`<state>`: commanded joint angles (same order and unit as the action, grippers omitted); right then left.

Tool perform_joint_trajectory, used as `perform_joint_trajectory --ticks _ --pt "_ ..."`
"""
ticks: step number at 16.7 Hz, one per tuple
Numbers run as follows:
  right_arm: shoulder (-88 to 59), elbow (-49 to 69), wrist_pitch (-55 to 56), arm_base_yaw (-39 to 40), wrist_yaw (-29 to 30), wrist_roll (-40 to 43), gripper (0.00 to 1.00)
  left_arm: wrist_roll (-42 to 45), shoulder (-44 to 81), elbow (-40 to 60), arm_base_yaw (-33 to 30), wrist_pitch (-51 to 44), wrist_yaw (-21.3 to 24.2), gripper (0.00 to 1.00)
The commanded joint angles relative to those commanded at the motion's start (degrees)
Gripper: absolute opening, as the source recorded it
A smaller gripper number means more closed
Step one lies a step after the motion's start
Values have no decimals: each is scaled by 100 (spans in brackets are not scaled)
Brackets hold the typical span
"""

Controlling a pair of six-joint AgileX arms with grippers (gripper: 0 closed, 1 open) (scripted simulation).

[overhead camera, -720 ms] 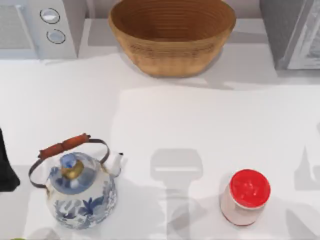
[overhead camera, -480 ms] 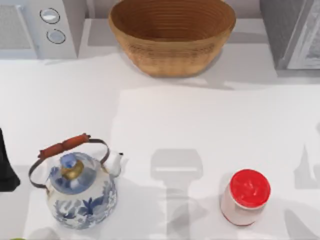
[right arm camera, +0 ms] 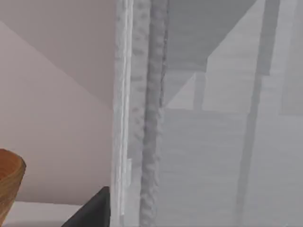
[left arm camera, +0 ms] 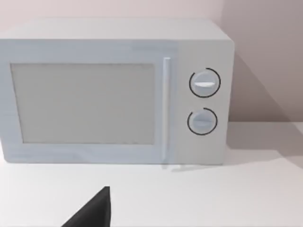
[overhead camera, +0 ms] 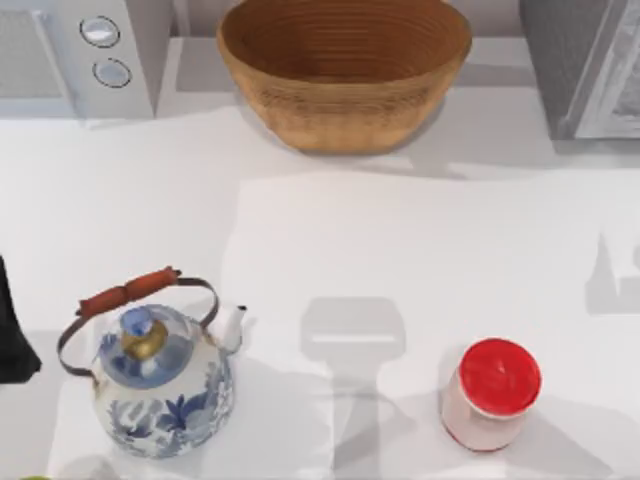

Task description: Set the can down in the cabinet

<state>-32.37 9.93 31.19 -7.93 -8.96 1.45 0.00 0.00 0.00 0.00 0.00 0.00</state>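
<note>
**A:** Near row of the tabletop?

**B:** Item one: can, upright, with a red top and pale sides. It stands near right, with nothing touching it. Item two: kettle, blue-and-white floral with a red-brown grip. It stands near left, well apart from the can.

**A:** Arms?

**B:** Left arm: a dark shape at the left edge, near the kettle. Left gripper: a dark corner in its wrist view, facing the microwave; whether it is wide or narrow, cannot tell. Right gripper: a dark corner in its wrist view, close before the cabinet; state likewise cannot tell.

**A:** Far row?

**B:** Microwave, far left, white, with two dials. Basket, far centre, wicker. Cabinet, far right, grey. The can is well apart from the cabinet, out on the tabletop.
</note>
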Motion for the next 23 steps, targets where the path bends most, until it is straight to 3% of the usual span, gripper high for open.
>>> perform_joint_trajectory --ticks 7,13,17,23 --pt "-4058 646 3155 -750 -779 163 100 0 0 0 0 0 0 100" --pt "-6944 477 4474 -1185 -964 193 100 0 0 0 0 0 0 100" --pt "-7839 392 4870 -1267 -938 332 100 0 0 0 0 0 0 100" --pt "-7933 399 4913 -1245 -930 355 100 0 0 0 0 0 0 100"
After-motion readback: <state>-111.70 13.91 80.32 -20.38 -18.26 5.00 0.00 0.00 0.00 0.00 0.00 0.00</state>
